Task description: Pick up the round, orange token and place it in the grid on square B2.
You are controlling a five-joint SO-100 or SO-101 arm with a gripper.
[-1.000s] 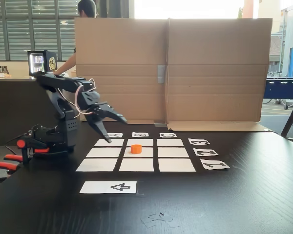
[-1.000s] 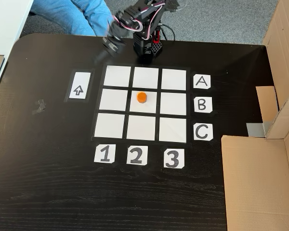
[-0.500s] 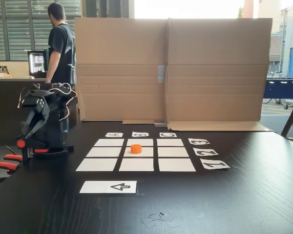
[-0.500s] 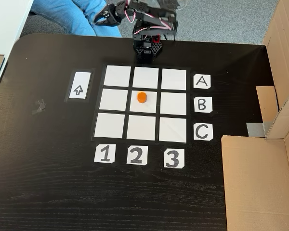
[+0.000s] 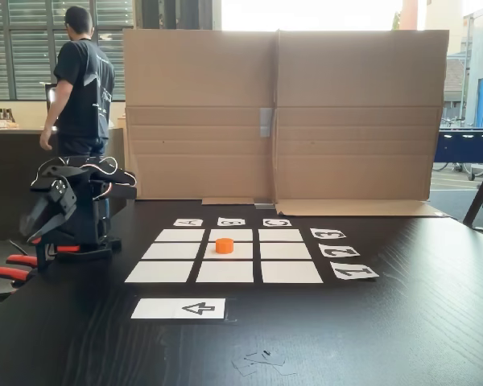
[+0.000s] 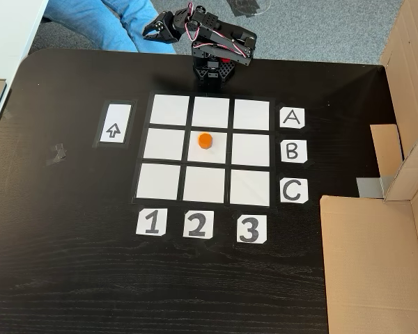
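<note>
The round, orange token (image 5: 224, 245) (image 6: 205, 141) stands upright on square B2 (image 5: 243, 251) (image 6: 218, 149), the centre cell of the grid (image 5: 160, 272) (image 6: 159, 181) of white paper rectangles. Nothing touches the token. My black arm is folded back over its base at the table's edge, far from the grid. Its gripper (image 5: 30, 226) (image 6: 150, 30) hangs past the table edge with nothing in it. It is small and dark in both fixed views, so I cannot make out the gap between its fingers.
A white strip with a black arrow (image 5: 179, 308) (image 6: 114, 124) lies beside the grid. Cardboard walls (image 5: 282, 112) (image 6: 373, 264) bound the far side. Orange-red clamp handles (image 5: 8, 272) stick out near the base. A person (image 5: 80, 80) stands behind the arm, and blue-clad legs (image 6: 104, 21) show by the table.
The arm has drawn back from above the grid and folded over its base, the gripper swinging out past the table edge. The token has stayed on the centre cell. The person has moved.
</note>
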